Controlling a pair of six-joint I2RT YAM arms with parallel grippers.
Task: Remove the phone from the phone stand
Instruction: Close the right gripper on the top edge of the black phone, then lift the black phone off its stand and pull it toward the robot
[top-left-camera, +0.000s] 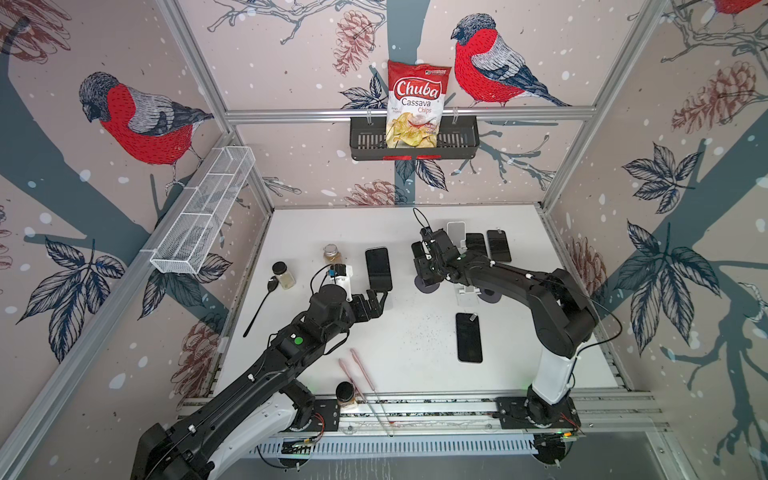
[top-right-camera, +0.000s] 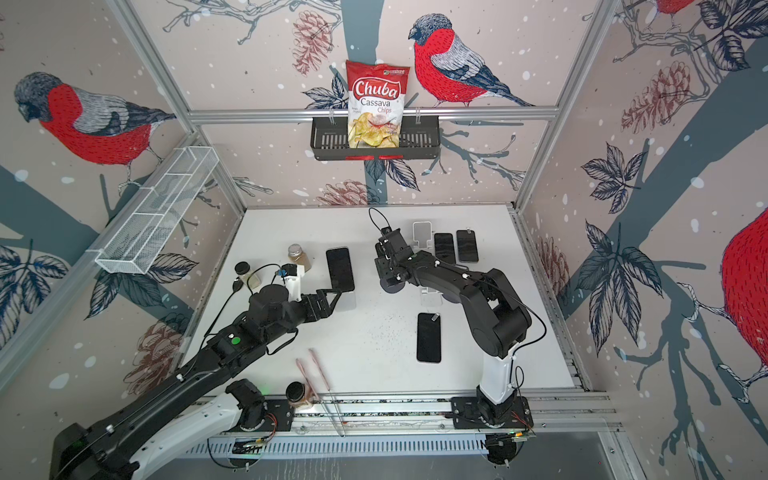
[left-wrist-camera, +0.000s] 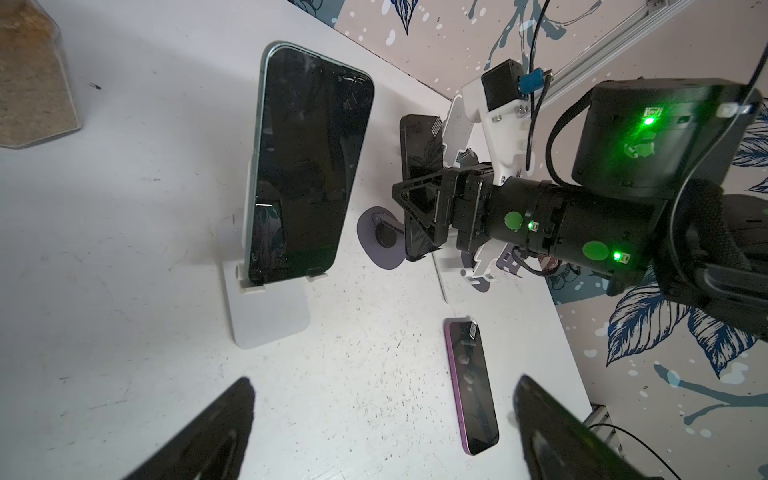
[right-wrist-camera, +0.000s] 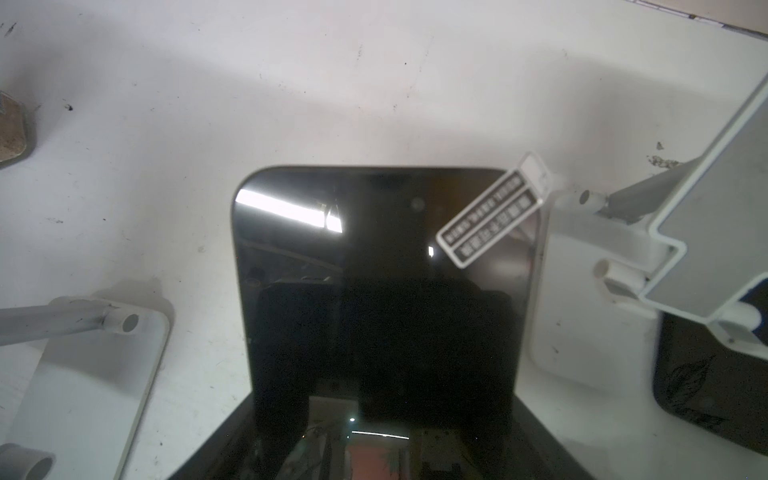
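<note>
Phone (right-wrist-camera: 382, 282), dark-screened with a slanted label strip (right-wrist-camera: 490, 220) near its top corner, stands upright between the jaws of the right gripper (left-wrist-camera: 409, 220). The jaws already press its side edges. White parts of the phone stand (top-left-camera: 466, 291) show under that arm, at 4 o'clock from the gripper in a top view. An empty stand (top-left-camera: 456, 230) is near, between 1 and 2 o'clock. A second phone (top-left-camera: 378, 268) leans on its own stand at 9 o'clock, with the left gripper (left-wrist-camera: 384, 386) spread wide and empty at its 6 o'clock. Likely risks: smooth glass edges may slip or twist in the grip; a slanted lift could catch the stand's lip and drag the unbraced stand; a wide swing could knock the empty stand.
</note>
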